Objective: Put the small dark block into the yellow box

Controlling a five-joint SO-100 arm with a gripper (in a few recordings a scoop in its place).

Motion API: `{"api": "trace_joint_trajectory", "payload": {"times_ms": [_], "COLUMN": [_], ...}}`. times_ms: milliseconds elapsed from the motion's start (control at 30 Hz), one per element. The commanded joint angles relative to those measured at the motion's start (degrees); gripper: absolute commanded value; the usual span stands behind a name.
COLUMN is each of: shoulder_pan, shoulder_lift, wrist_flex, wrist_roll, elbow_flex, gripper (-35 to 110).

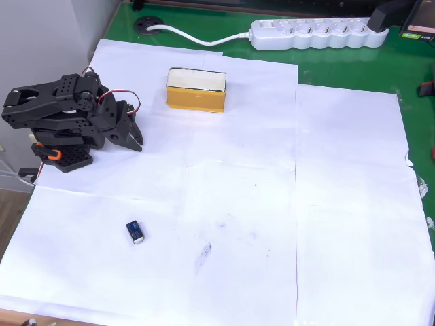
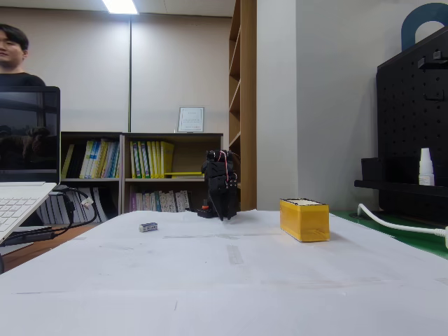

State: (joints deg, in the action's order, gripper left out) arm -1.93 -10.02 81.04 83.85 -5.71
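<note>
On the white paper sheets (image 1: 238, 204) that cover the green table (image 1: 326, 64), we take the yellow box (image 1: 196, 89) as our landmark. Its pale cream top faces the overhead camera, and we cannot tell from either view whether that is a lid or a bare interior; we make out nothing lying in it. From the fixed view the box (image 2: 304, 219) shows its mustard sides, standing upright on the paper.

We count one box, one small dark block (image 1: 135, 231), one black arm and one white power strip (image 1: 319, 32). Seen from above, the block lies well apart from the box, below it and somewhat to the left, flat on the paper with its white end pointing away from the box. From the fixed view the block (image 2: 148, 227) sits left of the box, too small for detail.

Left of the box in the overhead view, the arm is folded low, and its gripper (image 1: 132, 132) points down toward the paper, holding nothing. Whether its fingers are spread or pressed together we cannot tell. The power strip's right end is partly covered by a dark object.
</note>
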Motion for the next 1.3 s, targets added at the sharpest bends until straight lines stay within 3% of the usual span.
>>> {"api": "trace_joint_trajectory", "payload": {"times_ms": [0,800,933,1267], "shoulder_pan": [-0.7,-0.53,0.18,9.4], "shoulder_lift": [-0.62,-0.7,-0.44,37.0], "wrist_flex": [4.57,4.57,2.81,6.33], "wrist_roll": [0.62,0.62,-4.66,-19.95], "elbow_flex": [-0.26,-0.26,-0.79,-38.14], "gripper": [0,0,0,6]}}
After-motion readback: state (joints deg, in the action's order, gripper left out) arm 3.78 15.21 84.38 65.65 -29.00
